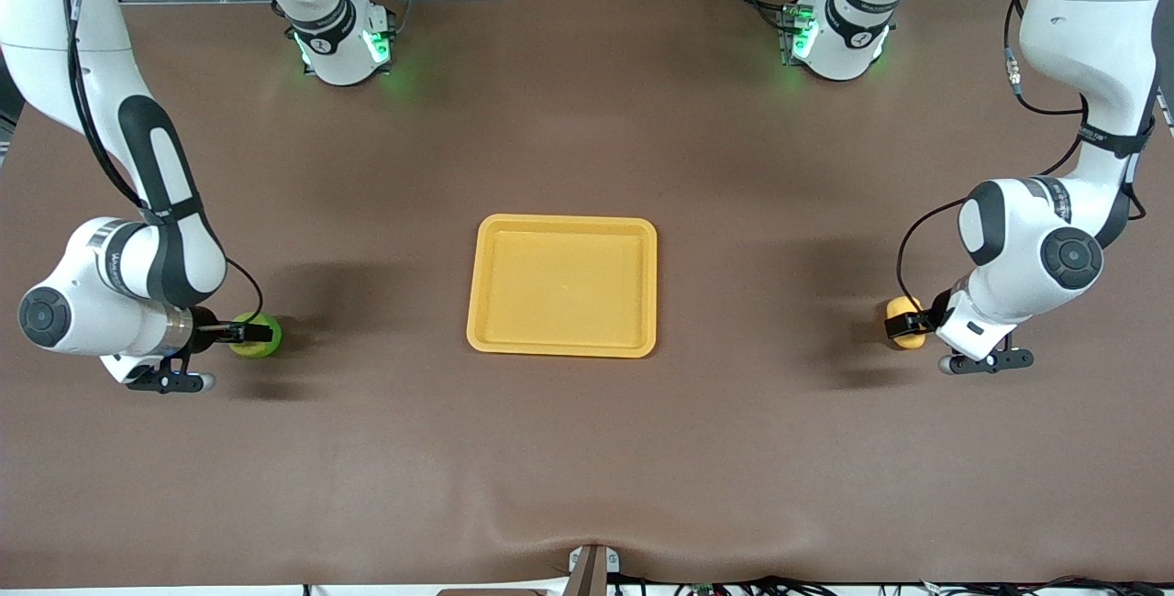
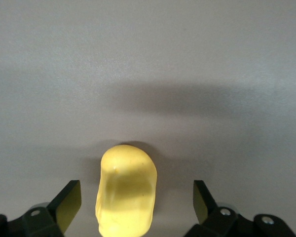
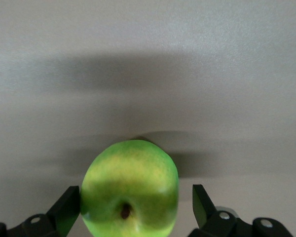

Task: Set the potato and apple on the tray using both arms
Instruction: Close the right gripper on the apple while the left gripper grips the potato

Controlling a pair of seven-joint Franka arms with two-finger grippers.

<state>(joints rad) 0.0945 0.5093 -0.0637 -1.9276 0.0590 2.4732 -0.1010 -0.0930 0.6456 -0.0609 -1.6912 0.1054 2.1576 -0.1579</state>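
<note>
The yellow potato (image 1: 902, 308) lies on the brown table toward the left arm's end. My left gripper (image 1: 903, 326) is above it, open, with a gap on each side of the potato (image 2: 126, 190) in the left wrist view. The green apple (image 1: 256, 347) sits toward the right arm's end. My right gripper (image 1: 251, 333) is open around it. In the right wrist view the apple (image 3: 129, 187) sits between the fingers of the gripper (image 3: 135, 201), stem dimple toward the camera, one finger close against it. The yellow-orange tray (image 1: 563, 223) lies mid-table with nothing in it.
The arms' bases (image 1: 341, 37) stand along the table's edge farthest from the front camera. A small mount (image 1: 592, 568) sits at the table's nearest edge.
</note>
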